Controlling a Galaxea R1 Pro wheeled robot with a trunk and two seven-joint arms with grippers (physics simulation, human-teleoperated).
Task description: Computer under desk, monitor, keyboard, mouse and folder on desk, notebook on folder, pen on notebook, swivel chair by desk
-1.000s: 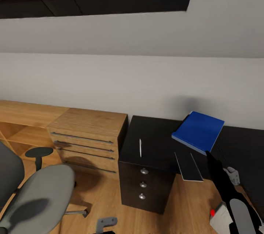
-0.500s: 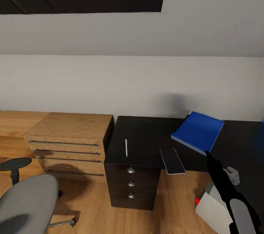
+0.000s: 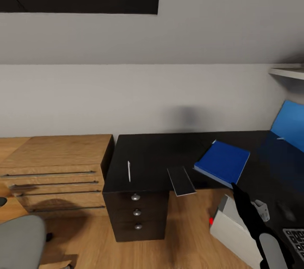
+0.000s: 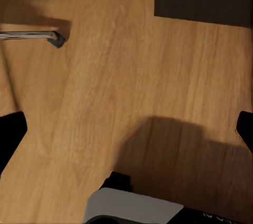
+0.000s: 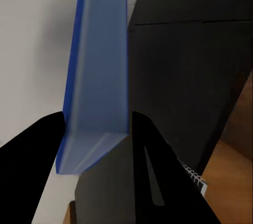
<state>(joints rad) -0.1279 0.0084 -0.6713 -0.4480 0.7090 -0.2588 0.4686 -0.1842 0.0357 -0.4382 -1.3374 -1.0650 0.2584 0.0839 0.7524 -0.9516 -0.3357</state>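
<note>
View swung right, right gripper point(image 5: 95, 129) clamped on folder point(image 3: 222, 162), notebook point(image 3: 181, 181) overhanging desk point(image 3: 152, 151) edge.

On the desk point(image 3: 160, 151), the notebook point(image 3: 181, 181) lies between pen point(image 3: 128, 171) and folder point(image 3: 222, 162).
</note>
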